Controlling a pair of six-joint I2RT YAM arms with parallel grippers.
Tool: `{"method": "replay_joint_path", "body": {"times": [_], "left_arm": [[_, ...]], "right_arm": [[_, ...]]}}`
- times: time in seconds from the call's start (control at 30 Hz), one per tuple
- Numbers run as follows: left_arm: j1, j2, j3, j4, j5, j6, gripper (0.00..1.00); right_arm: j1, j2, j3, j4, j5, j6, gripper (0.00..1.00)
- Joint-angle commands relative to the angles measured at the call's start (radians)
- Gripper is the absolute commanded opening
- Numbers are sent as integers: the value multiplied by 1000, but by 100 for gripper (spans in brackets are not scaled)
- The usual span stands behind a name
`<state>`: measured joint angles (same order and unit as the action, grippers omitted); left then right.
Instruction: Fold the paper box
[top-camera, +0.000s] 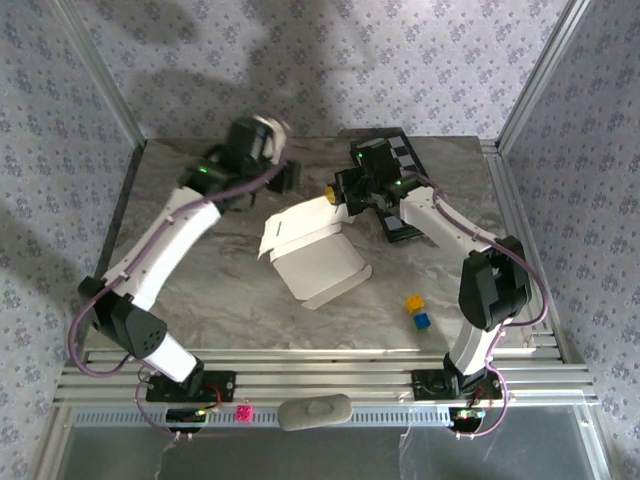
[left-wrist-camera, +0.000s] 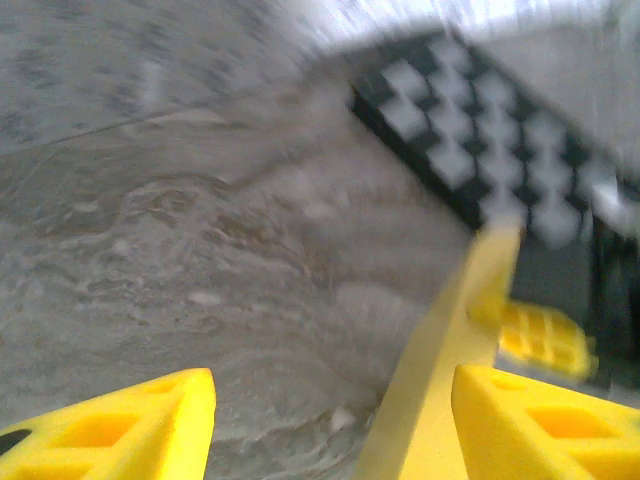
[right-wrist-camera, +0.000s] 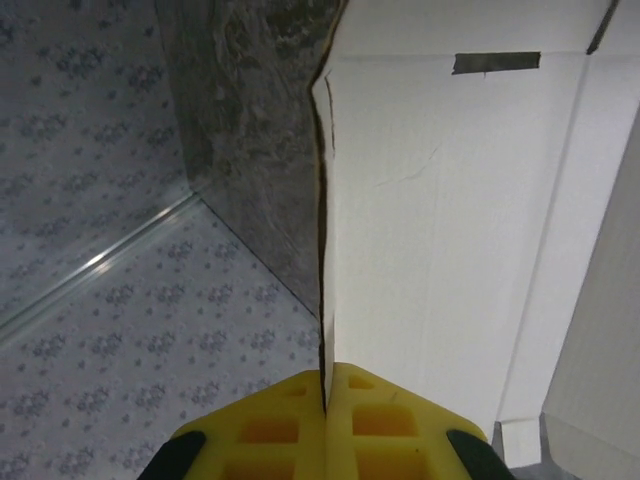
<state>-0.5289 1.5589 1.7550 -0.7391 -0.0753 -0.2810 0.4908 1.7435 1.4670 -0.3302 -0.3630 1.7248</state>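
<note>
The box (top-camera: 315, 255) lies open mid-table, pale inside up, its far flap raised to the right gripper (right-wrist-camera: 325, 375), whose yellow fingers are pinched tight on that flap's thin edge. The left gripper (left-wrist-camera: 332, 385) stands just left of it, jaws apart and empty. Thin creased card with a slot, it lies slantwise on the grey marbled table (top-camera: 200, 290).

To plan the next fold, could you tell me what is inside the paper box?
The paper box lies open, its pale inside bare apart from a slot in one panel. The right gripper is shut on that panel's edge. The table under the box is hidden.
</note>
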Motion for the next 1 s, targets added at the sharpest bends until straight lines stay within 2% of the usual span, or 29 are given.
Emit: {"method": "replay_joint_path", "body": {"times": [0.0,0.1,0.27,0.4,0.53,0.77,0.97], "left_arm": [[127,-39,85,-109,207,-606,58],[140,-30,62,-93,309,-837,50],[145,-2,50,-216,328,-1058,49],[126,-33,-69,-113,381,-1258,49],[111,-38,-80,-154,360,-1300,49],[106,-32,-146,-63,390,-1354,48],[87,-28,-134,-89,391,-1363,48]], "right_arm": [[-5,-4,28,48,48,37,0],[0,21,57,40,55,36,0],[6,47,90,31,60,33,0],[7,51,92,28,65,27,0],[4,53,90,28,58,19,0],[3,57,97,31,60,12,0],[3,62,99,31,65,7,0]]}}
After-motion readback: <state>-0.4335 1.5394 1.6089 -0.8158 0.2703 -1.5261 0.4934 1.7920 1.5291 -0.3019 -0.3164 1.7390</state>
